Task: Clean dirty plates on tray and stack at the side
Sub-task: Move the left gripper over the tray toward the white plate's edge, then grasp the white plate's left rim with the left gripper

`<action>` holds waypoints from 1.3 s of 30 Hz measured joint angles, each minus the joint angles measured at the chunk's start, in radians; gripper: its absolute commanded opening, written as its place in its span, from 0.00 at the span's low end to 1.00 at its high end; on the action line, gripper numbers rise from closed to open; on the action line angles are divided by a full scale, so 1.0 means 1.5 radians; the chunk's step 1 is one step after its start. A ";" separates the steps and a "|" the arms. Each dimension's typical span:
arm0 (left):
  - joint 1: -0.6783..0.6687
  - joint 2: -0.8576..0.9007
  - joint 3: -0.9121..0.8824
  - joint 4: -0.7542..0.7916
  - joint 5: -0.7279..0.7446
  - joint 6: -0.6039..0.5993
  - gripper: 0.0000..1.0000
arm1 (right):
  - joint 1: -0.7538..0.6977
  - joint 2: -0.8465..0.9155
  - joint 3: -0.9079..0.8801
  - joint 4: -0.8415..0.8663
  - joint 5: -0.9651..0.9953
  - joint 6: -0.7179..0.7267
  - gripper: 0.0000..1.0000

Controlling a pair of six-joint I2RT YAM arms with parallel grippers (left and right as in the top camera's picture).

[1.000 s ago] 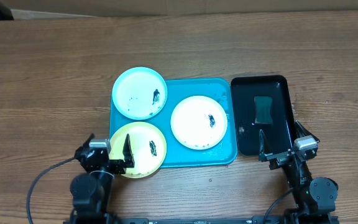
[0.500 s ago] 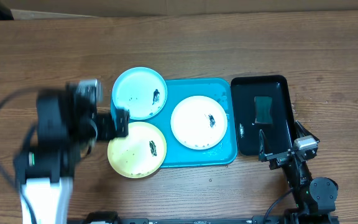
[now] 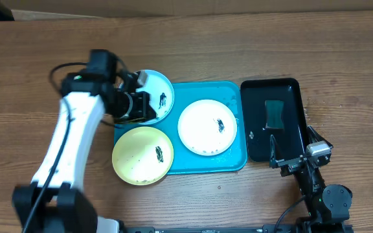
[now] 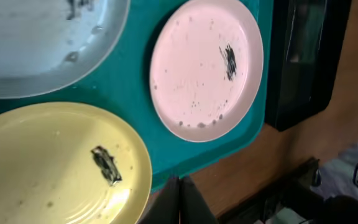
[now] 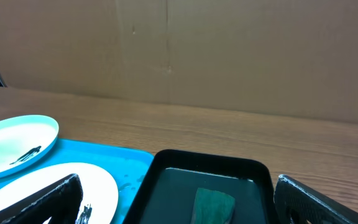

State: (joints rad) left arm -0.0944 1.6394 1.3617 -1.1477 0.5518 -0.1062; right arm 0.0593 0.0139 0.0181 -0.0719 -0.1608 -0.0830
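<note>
Three smeared plates lie on the turquoise tray [image 3: 235, 162]. The light blue plate [image 3: 162, 86] is at the back left, the yellow-green plate [image 3: 141, 155] at the front left, and the white plate [image 3: 207, 127] on the right. My left gripper [image 3: 142, 107] hangs above the light blue plate and hides part of it. In the left wrist view its fingers [image 4: 180, 202] are pressed together, shut and empty, high over the yellow-green plate [image 4: 42, 168] and white plate [image 4: 197, 74]. My right gripper [image 3: 290, 154] rests open near the front edge. Its fingers [image 5: 55, 199] hold nothing.
A glossy black tray [image 3: 294, 84] stands just right of the turquoise one, with a green sponge [image 3: 275, 114] lying in it. The sponge [image 5: 214, 204] sits straight ahead of my right gripper. Bare wooden tabletop [image 3: 44, 65] surrounds both trays. A cardboard wall stands behind the table.
My left arm has swung up from the table's front edge to above the light blue plate, and its jaws have closed. The right arm and the plates have stayed put.
</note>
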 measured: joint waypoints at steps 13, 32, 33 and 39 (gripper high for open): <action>-0.104 0.100 -0.001 0.101 0.017 -0.021 0.56 | 0.000 0.000 0.000 0.000 0.000 0.000 1.00; -0.224 0.106 -0.009 0.108 -0.317 -0.300 0.39 | 0.000 0.000 0.000 0.000 0.000 0.000 1.00; -0.225 0.106 -0.009 0.112 -0.323 -0.306 0.38 | 0.000 0.000 0.000 0.000 0.000 0.000 1.00; -0.225 0.106 -0.009 0.130 -0.341 -0.325 0.33 | 0.000 0.000 0.000 0.000 0.000 0.000 1.00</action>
State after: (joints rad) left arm -0.4324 1.7977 1.3487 -0.9531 0.0399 -0.5938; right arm 0.0597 0.0139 0.0181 -0.0715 -0.1608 -0.0826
